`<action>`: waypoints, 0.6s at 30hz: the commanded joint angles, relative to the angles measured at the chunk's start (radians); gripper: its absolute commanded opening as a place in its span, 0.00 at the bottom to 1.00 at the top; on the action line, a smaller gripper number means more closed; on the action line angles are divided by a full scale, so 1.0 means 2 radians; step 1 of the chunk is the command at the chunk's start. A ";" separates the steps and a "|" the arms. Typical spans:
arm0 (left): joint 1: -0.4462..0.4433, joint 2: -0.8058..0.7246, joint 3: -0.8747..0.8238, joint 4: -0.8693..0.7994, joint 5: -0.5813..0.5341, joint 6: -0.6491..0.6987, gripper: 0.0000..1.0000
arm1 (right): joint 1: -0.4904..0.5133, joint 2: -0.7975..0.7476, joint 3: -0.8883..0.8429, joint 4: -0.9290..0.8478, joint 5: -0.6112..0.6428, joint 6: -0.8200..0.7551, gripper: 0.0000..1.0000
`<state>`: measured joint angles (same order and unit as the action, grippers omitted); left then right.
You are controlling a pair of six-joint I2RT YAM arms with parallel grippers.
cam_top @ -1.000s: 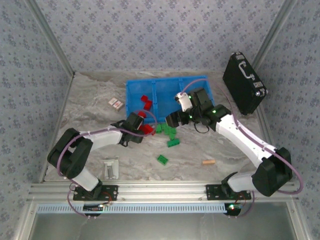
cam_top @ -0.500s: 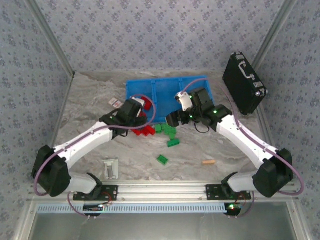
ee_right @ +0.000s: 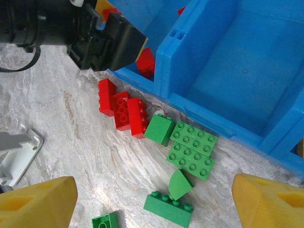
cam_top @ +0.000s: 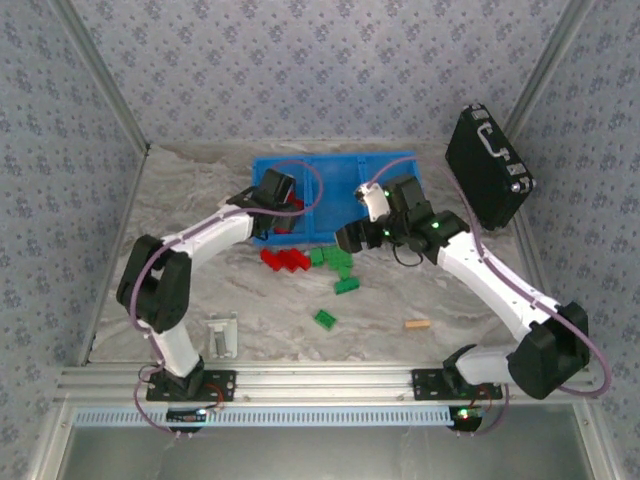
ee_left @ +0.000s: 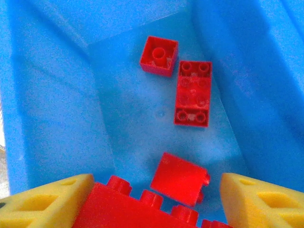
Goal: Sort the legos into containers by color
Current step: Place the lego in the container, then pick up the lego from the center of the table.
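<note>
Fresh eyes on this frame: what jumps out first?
The blue tray of bins at the table's far middle stands out. The left gripper is over its left bin, with a red brick between its yellow fingers and three loose red bricks in the bin below. In front of the tray, a red cluster and green bricks lie on the marble, and the open right gripper is above the green ones.

Bright, even overhead light, soft shadows, slightly grainy close-ups.
</note>
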<state>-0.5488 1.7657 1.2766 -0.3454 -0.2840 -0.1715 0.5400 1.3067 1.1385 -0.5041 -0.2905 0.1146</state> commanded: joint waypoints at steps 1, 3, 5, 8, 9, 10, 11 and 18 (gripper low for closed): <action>0.004 0.016 0.023 0.002 0.020 0.001 0.75 | -0.006 -0.014 -0.006 -0.003 0.002 -0.007 0.86; 0.005 0.009 0.023 0.000 0.024 0.003 0.81 | -0.008 -0.015 -0.008 -0.003 0.002 -0.007 0.86; 0.004 -0.015 0.010 0.004 0.030 0.010 1.00 | -0.011 -0.016 -0.011 -0.002 -0.001 -0.007 0.86; 0.002 -0.060 -0.012 0.001 0.038 0.021 1.00 | -0.012 -0.015 -0.017 0.005 -0.003 -0.004 0.86; 0.000 -0.078 -0.020 -0.001 0.040 0.024 1.00 | -0.011 -0.015 -0.017 0.006 -0.004 -0.003 0.86; -0.005 -0.102 -0.035 -0.002 0.042 0.029 1.00 | -0.010 -0.014 -0.017 0.008 -0.005 -0.001 0.86; -0.012 -0.129 -0.054 0.003 0.042 0.036 1.00 | -0.009 -0.014 -0.017 0.008 -0.005 0.001 0.86; -0.047 -0.287 -0.192 0.003 0.055 0.077 1.00 | -0.002 -0.010 -0.011 0.012 -0.003 0.010 0.86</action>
<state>-0.6437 1.2579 0.9707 -0.3313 -0.2047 -0.0677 0.5259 1.2964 1.1114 -0.4927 -0.2916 0.1184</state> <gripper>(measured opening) 0.998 0.865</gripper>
